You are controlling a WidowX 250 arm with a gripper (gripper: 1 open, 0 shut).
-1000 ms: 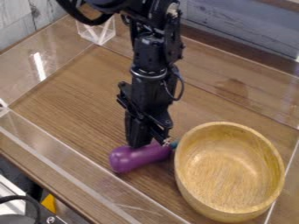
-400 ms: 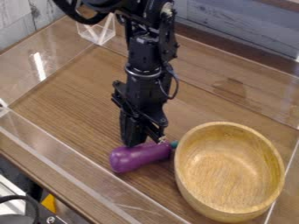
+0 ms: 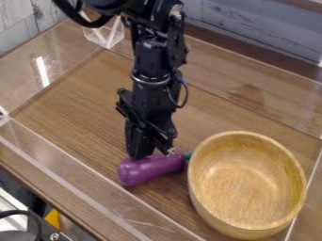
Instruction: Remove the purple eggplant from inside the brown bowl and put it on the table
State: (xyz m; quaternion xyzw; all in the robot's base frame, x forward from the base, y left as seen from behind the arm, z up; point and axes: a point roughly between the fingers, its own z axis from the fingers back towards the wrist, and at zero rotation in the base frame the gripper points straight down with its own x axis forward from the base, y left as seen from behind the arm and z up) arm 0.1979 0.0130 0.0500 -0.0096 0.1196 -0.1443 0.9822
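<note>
The brown wood-grain tabletop [image 3: 88,118] is stretching between clear acrylic walls [image 3: 48,19], catching pale glare at left. The glossy purple toy eggplant [image 3: 151,169] is lying on it, just beside the round light-brown wooden bowl [image 3: 247,184]. The black robot gripper [image 3: 150,151] is hovering by the eggplant, fingers spread apart. No writing is readable.

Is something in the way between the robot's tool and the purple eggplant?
No, nothing visible stands between them. The tool is right by the eggplant's upper side, though I can't tell if they touch. The bowl sits off to the eggplant's side, not between them.
</note>
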